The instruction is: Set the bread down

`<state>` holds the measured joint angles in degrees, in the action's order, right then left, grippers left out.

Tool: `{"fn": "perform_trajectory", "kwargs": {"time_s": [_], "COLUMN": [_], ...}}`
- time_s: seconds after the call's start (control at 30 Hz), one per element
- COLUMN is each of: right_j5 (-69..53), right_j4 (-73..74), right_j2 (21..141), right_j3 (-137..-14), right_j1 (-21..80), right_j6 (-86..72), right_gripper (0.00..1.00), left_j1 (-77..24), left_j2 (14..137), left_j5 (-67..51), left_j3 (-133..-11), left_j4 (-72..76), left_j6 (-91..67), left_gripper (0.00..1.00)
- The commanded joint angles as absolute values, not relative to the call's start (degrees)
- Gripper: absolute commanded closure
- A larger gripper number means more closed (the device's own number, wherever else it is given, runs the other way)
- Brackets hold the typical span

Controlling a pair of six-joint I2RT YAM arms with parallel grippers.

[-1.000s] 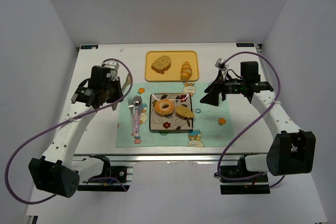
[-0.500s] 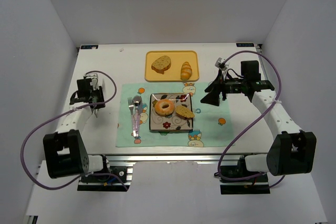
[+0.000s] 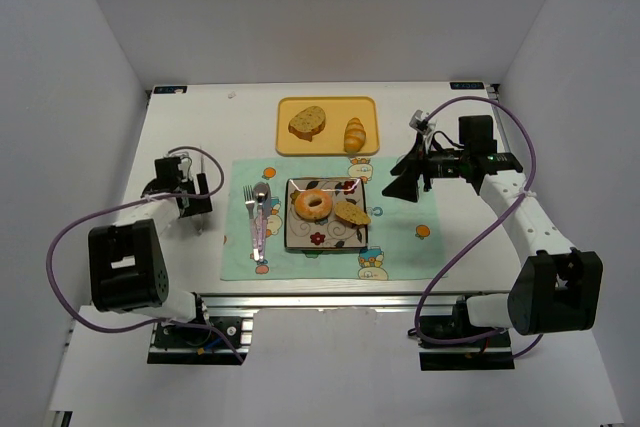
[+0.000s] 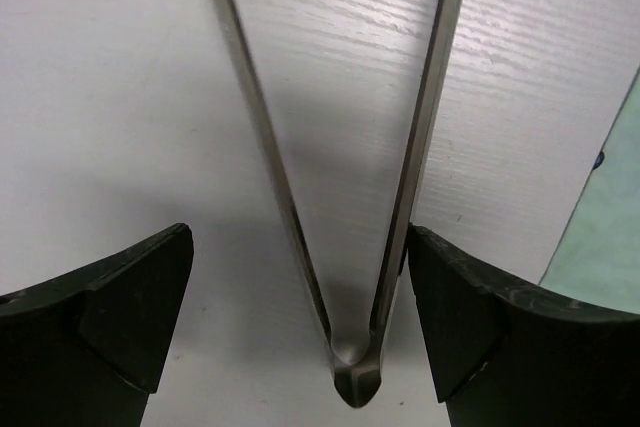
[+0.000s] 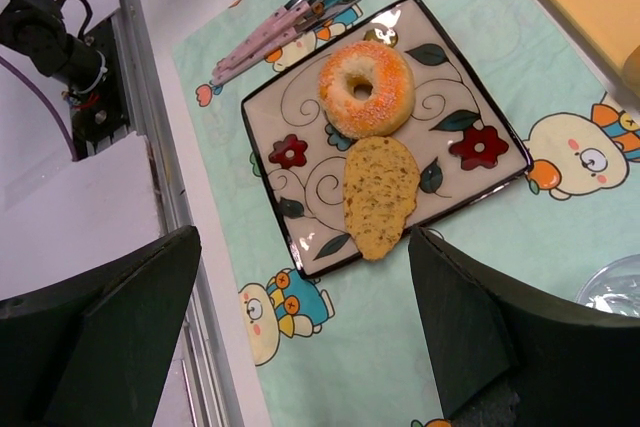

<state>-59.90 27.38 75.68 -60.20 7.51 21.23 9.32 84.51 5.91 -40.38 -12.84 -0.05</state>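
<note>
Tongs [image 4: 432,127] brushed metal; plate [image 5: 300,112] glossy glazed; table [image 4: 120,97] matt, faint wood-grain.

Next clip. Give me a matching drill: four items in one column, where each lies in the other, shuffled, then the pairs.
Items:
1. doughnut
2. croissant
3. fork and spoon
4. tongs

Places:
A. bare white table
B. orange tray
C. patterned plate
D. placemat, left of the plate

Pairs: 1-C; 2-B; 3-D; 4-A
</note>
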Motion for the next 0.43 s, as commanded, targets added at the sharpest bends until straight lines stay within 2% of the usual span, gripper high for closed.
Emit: {"fn": "perform_trajectory", "kwargs": {"time_s": [0.0, 0.1, 0.17, 0.3, 0.4], "right_j5": [-58.1, -50.2, -44.7, -32.2, -28.8], "right_j4": [27.9, 24.4, 20.0, 16.4, 15.9], "right_j2": [75.2, 74.0, 73.0, 71.9, 73.3], "right_j3": [-62.1, -61.4, -60.2, -60.6, -62.8], "right_j1": [7.2, 7.3, 7.2, 7.3, 7.2], "right_j6": [20.8, 13.6, 8.1, 0.5, -3.5], "right_gripper": [0.11, 0.11, 0.11, 0.11, 0.11], "left_j1": [9.9, 10.1, 10.1, 10.1, 10.1], "left_j2": [76.8, 70.2, 66.9, 58.4, 50.3], "left_j5": [10.7, 12.6, 9.3, -1.9, -9.6], "left_j3": [-41.7, -44.6, -46.6, -47.4, -46.3], "left_j4": [-12.6, -16.7, -20.2, -24.3, -26.1], "left_j6": [-3.4, -6.8, -8.3, -10.8, -13.4], "left_gripper": [0.02, 0.02, 0.02, 0.02, 0.02]}}
